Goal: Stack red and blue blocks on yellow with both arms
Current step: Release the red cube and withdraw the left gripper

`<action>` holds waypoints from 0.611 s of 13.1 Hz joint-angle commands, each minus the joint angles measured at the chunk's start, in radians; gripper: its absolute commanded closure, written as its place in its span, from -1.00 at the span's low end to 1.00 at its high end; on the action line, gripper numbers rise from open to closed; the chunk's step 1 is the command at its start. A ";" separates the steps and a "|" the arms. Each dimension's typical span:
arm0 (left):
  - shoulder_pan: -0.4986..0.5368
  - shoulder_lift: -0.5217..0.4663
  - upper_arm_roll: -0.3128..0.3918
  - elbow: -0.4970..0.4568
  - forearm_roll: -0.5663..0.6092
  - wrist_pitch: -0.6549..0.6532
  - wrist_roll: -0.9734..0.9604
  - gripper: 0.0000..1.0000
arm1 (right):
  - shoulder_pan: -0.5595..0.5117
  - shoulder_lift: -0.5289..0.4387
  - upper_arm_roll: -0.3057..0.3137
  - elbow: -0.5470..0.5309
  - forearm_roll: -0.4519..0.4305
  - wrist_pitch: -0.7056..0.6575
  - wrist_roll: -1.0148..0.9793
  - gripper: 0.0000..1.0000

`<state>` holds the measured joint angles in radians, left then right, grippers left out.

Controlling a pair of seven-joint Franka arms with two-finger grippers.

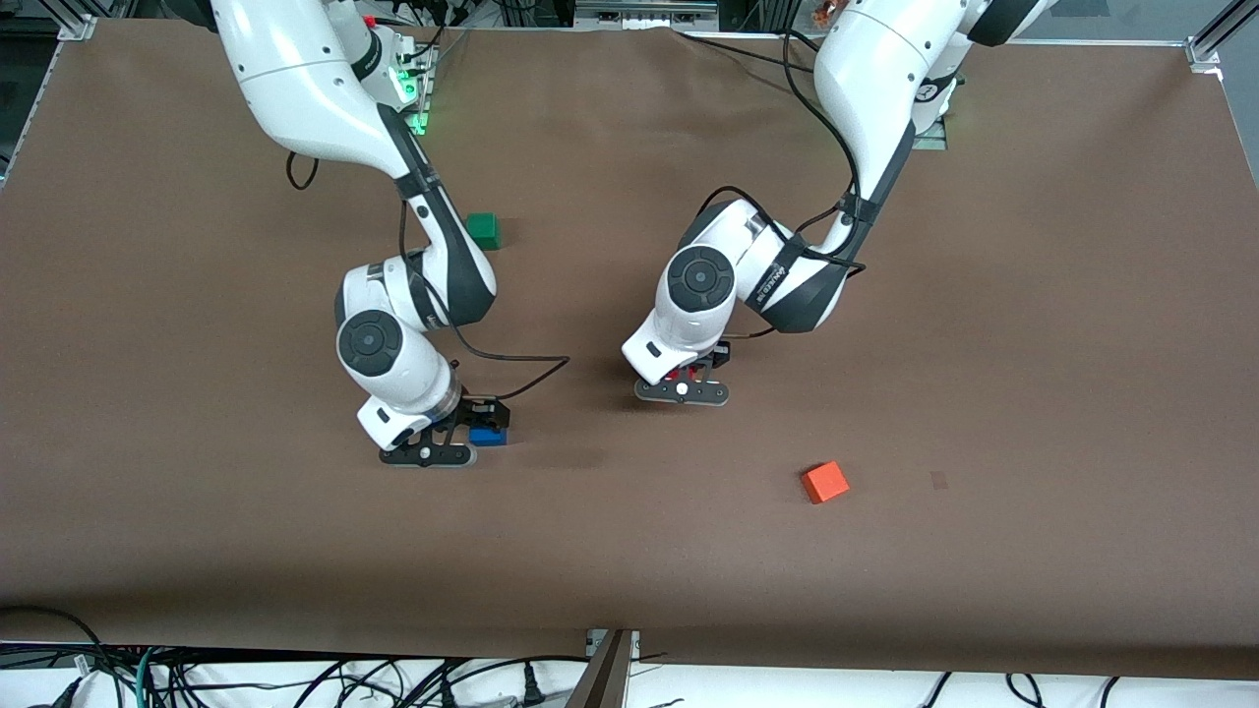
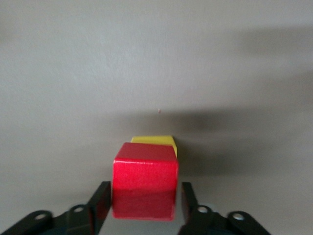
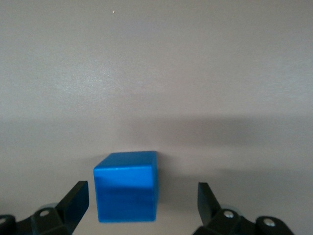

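Observation:
The red block (image 2: 145, 183) sits on the yellow block (image 2: 155, 142), whose edge just shows under it. My left gripper (image 2: 144, 196) straddles the red block, its fingers (image 2: 102, 200) slightly apart from the block's sides. In the front view the left gripper (image 1: 682, 382) is low over the table's middle and only a sliver of red (image 1: 677, 375) shows; the yellow block is hidden there. The blue block (image 3: 126, 186) rests on the table between the wide-open fingers of my right gripper (image 3: 143, 198). In the front view the blue block (image 1: 488, 436) lies beside the right gripper (image 1: 480, 423).
A green cube (image 1: 483, 230) lies farther from the front camera, next to the right arm's forearm. An orange-red cube (image 1: 824, 482) lies nearer the camera, toward the left arm's end. The brown table (image 1: 1033, 344) spreads around them.

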<state>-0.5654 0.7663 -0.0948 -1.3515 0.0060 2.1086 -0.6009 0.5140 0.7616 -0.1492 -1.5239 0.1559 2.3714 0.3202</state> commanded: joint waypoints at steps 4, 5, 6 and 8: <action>0.154 -0.071 0.001 0.228 0.008 -0.286 -0.004 -1.00 | 0.018 0.038 -0.006 0.031 0.019 0.032 0.028 -0.93; 0.195 -0.100 0.001 0.248 0.009 -0.317 0.001 -1.00 | 0.021 0.039 -0.006 0.031 0.019 0.046 0.028 -0.88; 0.243 -0.132 0.001 0.255 0.009 -0.329 0.001 -1.00 | 0.024 0.041 -0.006 0.027 0.017 0.057 0.028 -0.78; 0.330 -0.205 0.001 0.252 0.019 -0.334 0.021 -1.00 | 0.031 0.050 -0.006 0.024 0.019 0.065 0.028 -0.56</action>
<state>-0.3004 0.6276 -0.0784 -1.0876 0.0061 1.8003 -0.5996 0.5318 0.7879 -0.1492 -1.5184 0.1559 2.4182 0.3423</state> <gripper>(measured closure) 0.000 0.101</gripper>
